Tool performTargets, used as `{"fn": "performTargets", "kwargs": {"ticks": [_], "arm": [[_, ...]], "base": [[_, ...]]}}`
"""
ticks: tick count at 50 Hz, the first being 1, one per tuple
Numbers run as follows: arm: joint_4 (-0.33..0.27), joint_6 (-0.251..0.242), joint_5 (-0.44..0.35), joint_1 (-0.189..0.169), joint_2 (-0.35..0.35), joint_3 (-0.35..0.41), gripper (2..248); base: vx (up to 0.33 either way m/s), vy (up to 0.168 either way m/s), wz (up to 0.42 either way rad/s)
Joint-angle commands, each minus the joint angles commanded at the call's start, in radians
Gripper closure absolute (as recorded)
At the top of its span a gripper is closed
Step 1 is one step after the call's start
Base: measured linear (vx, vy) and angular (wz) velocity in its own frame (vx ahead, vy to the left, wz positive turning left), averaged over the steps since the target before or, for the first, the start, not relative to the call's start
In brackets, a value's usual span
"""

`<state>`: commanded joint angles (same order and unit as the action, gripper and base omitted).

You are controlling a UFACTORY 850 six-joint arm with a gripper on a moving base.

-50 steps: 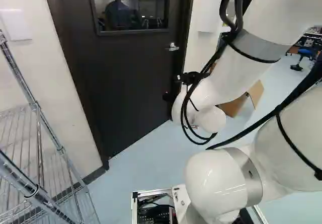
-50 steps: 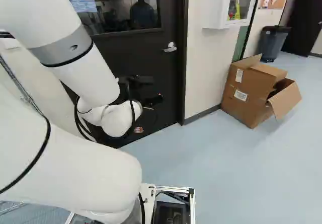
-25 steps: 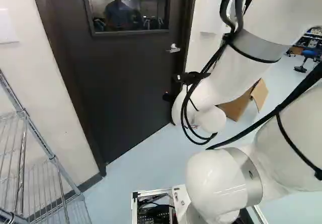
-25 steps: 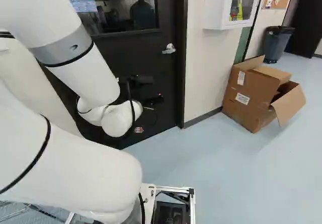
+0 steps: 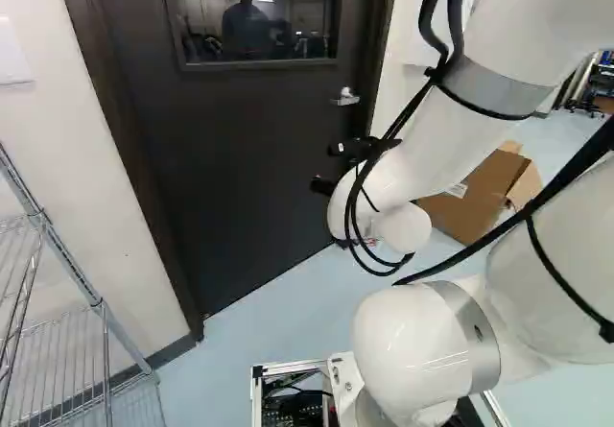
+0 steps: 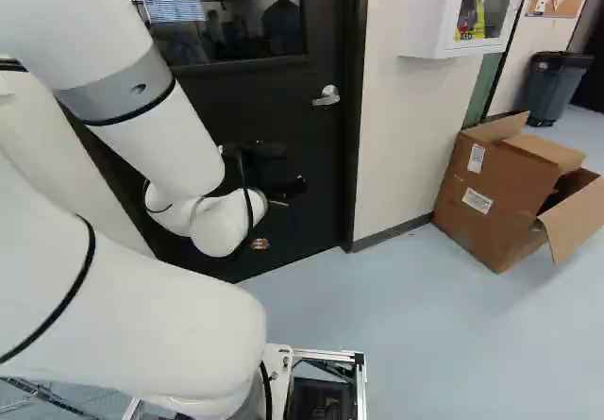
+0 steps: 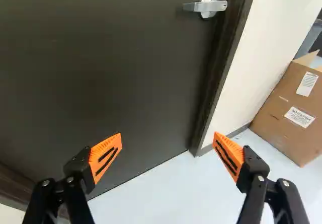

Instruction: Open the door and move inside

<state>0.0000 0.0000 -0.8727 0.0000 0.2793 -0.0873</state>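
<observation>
Wrist view: handle [image 7: 210,5] beyond jaws.

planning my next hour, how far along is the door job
Done, it seems: the arm is in front of the door. In hand, probably: lining up, the open gripper empty and clear of the lever handle. Left: turning the handle, opening the door, now shut in its frame, and moving inside.

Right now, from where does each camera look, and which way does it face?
Left base view: behind and left of the arm; faces the door and wire shelf; arm right of middle.
Right base view: behind and right of it; faces the door and cardboard box; arm at left.
Wrist view: on the wrist, along the open gripper, toward the door; both fingers show.
All three share the door, handle and box.
</observation>
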Motion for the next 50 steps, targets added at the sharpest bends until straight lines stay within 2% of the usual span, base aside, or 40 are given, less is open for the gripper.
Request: {"fn": "performTargets", "kwargs": {"ticks": [13, 34, 50], "arm": [[0.000, 0.000, 0.000, 0.000, 0.000, 0.000, 3], [0.000, 0.000, 0.000, 0.000, 0.000, 0.000, 3], [0.000, 0.000, 0.000, 0.000, 0.000, 0.000, 3]], "base": [[0.164, -0.082, 0.177], [0.183, -0.120, -0.001], [0.197, -0.052, -0.010]]}}
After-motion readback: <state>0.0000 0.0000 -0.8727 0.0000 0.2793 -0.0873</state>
